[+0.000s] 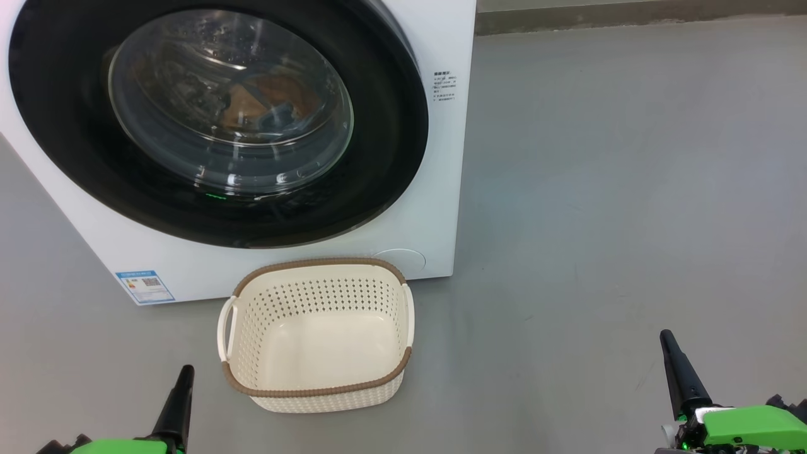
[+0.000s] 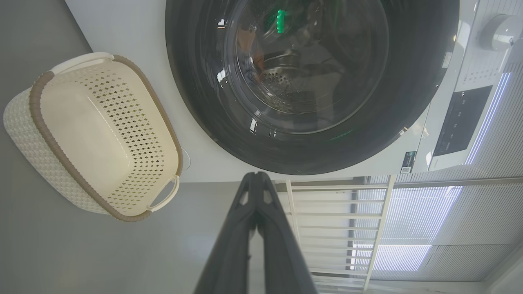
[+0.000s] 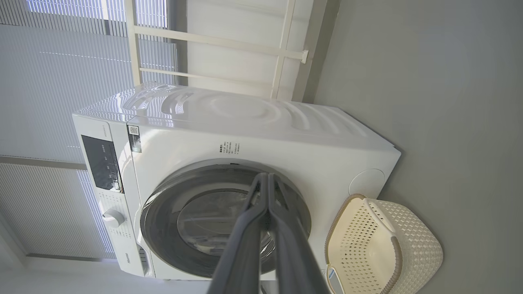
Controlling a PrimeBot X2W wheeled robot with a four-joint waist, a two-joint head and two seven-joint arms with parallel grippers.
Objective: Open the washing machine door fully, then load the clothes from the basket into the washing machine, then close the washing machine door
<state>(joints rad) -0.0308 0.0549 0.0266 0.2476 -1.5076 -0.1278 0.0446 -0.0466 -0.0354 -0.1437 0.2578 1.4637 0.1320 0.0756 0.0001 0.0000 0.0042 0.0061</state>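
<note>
The basket (image 1: pixel 318 296) lies between left claw (image 1: pixel 187 373) and right claw (image 1: pixel 666 339), both closed, empty.

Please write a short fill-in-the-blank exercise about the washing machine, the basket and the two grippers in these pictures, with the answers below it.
1. The washing machine door is ____.
2. The basket is ____ inside.
3. The basket stands on the floor in ____ of the washing machine.
4. The left gripper and the right gripper both have their jaws ____.

Answers: closed; empty; front; shut
</note>
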